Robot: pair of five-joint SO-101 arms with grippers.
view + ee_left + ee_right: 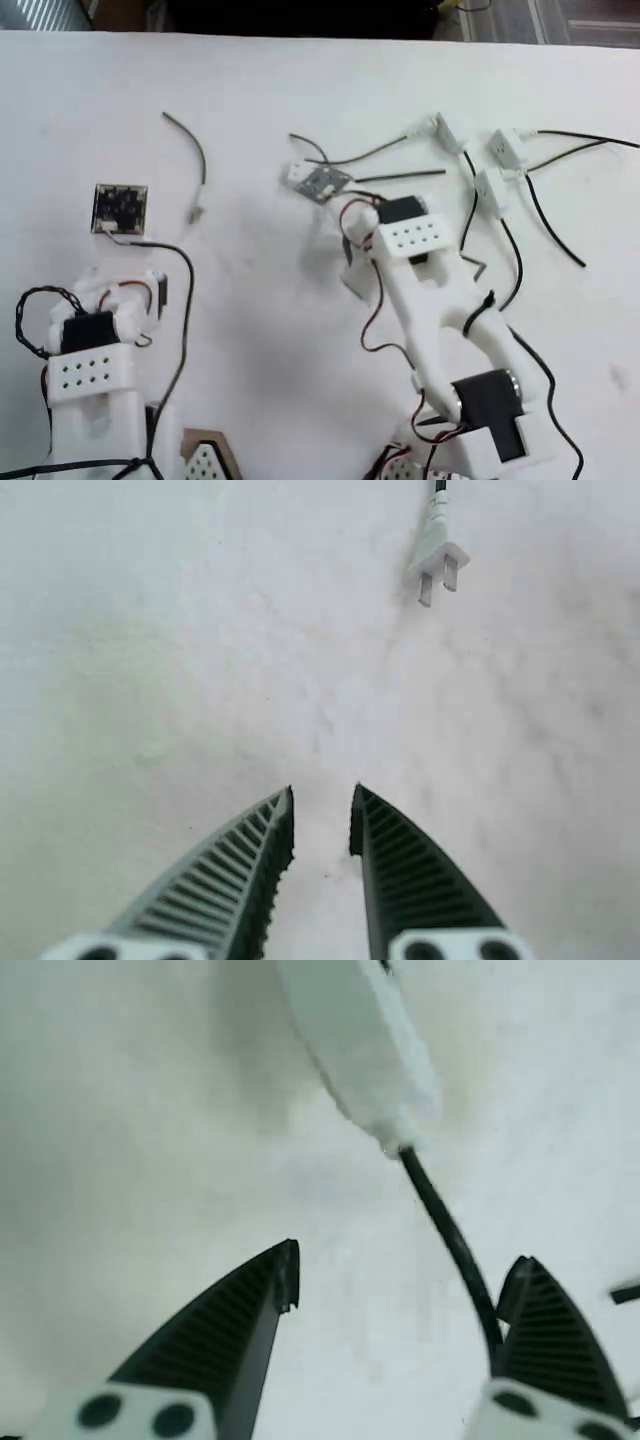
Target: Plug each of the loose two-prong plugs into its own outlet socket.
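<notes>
The table (250,340) is a matt white sheet, faintly scuffed. A strip of dark room shows past its far edge at twelve o'clock.

Seen from above, three boxy white outlet sockets (508,147) sit close together at about two o'clock, each trailing a thin black lead. A dark square pad (120,208) lies at nine o'clock, its face too blurred to read. A small grey board (320,181) lies just past centre toward twelve.

The left gripper (322,820) has dark, ribbed, wedge-shaped fingers (240,870). They are parted by a narrow slit and hold nothing (bare table shows through the gap). The two-prong plug (438,555), of glossy white plastic with two flat metal blades, lies loose on the table well ahead of it. In the high view the plug (195,212) is at ten o'clock, on a curved grey cord.

The right gripper (400,1280) is spread wide and released. A smooth, rounded white body (360,1050) lies beyond it; whether it is a plug or a socket I cannot tell. Its black cord (448,1228) runs back close beside one finger.
</notes>
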